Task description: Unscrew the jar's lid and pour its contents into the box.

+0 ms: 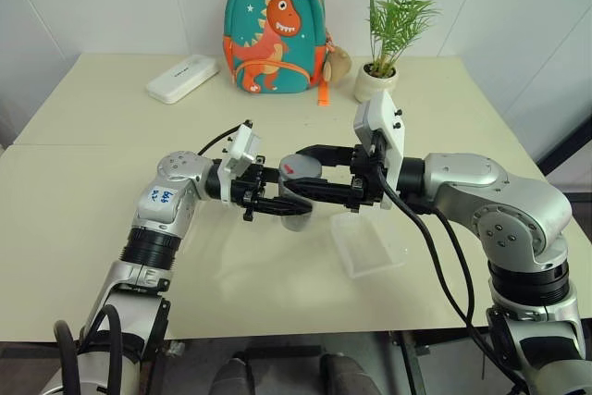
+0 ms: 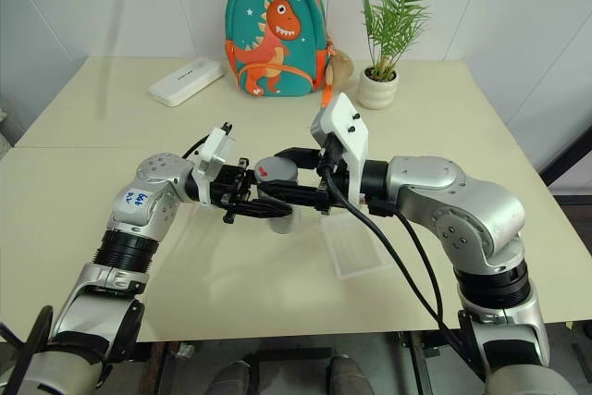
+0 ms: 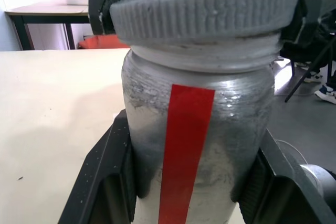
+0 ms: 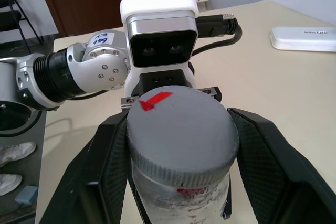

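Note:
The jar, silvery with a red strip, hangs upright above the table, a little left of the box. My left gripper comes in level from the left and is shut on the jar's body, one finger on each side. The grey lid with its red mark sits on top, and a band of white thread shows under its rim. My right gripper reaches in from the right and is shut on the lid, its fingers pressed against the ribbed edge.
A dinosaur backpack, a white case and a potted plant stand along the table's far side. The clear box lies on the table just below my right wrist, near the front edge.

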Action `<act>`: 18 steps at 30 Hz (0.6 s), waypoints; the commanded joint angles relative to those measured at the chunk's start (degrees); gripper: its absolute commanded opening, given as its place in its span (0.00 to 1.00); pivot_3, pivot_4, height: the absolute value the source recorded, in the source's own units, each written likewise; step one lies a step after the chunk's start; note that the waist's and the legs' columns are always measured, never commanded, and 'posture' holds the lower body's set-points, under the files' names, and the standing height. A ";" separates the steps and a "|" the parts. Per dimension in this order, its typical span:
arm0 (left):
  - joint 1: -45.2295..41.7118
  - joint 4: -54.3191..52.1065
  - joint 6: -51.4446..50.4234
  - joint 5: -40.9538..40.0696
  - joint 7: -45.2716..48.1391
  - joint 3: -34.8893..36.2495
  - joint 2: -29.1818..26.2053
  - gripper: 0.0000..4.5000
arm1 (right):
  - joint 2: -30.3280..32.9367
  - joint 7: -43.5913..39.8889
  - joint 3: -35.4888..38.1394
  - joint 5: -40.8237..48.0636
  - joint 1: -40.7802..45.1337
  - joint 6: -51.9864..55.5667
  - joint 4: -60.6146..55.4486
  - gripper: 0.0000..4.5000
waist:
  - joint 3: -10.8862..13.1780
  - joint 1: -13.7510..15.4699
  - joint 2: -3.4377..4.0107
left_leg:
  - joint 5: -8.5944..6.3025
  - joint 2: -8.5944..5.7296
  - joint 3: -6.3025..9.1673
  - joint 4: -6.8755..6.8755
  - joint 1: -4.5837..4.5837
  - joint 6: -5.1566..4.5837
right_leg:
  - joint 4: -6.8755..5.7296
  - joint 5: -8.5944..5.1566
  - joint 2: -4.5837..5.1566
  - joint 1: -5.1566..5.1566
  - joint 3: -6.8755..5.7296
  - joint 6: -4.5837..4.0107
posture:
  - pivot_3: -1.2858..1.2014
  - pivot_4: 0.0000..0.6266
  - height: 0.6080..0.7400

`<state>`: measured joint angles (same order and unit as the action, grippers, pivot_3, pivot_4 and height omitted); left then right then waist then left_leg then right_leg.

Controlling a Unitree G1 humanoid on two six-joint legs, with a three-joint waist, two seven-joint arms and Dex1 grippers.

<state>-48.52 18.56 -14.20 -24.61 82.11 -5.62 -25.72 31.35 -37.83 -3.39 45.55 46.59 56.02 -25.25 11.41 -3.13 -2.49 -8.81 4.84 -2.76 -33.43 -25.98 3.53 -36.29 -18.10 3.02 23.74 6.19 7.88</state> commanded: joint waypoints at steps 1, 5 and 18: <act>1.67 -0.69 2.04 1.84 1.22 -1.34 -0.77 0.43 | 1.23 -0.15 3.48 -1.03 2.67 -3.36 -0.86 0.56 | 0.00 -0.03 0.01 | 0.00 0.00 -0.01 0.00 0.01 0.00 | 0.00 0.00 0.00 0.00 0.01 0.00 | 0.52 0.24 1.00; 2.57 -1.50 2.24 2.17 1.38 -1.61 -0.91 0.43 | 2.02 -0.48 3.47 -2.03 2.38 -4.35 -1.08 0.56 | 0.00 0.07 0.01 | 0.00 0.00 0.01 0.01 -0.02 0.00 | 0.00 0.00 0.00 0.02 -0.01 -0.01 | 0.52 0.24 1.00; 1.10 -2.95 -1.73 -0.20 -2.05 3.74 -4.03 0.43 | 12.05 0.99 11.09 -4.80 -6.39 -3.64 -1.00 0.56 | 0.00 0.19 0.00 | 0.00 0.00 0.02 0.00 -0.07 0.00 | 0.03 -0.01 0.01 0.04 -0.01 -0.01 | 0.52 0.24 1.00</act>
<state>-45.93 17.98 -15.52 -23.28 80.60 -3.99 -28.82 41.94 -37.59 3.93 41.27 40.81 52.13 -24.58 11.41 -2.94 -2.49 -8.81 4.84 -2.74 -33.43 -26.06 3.52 -36.25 -18.11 3.03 23.78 6.18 7.87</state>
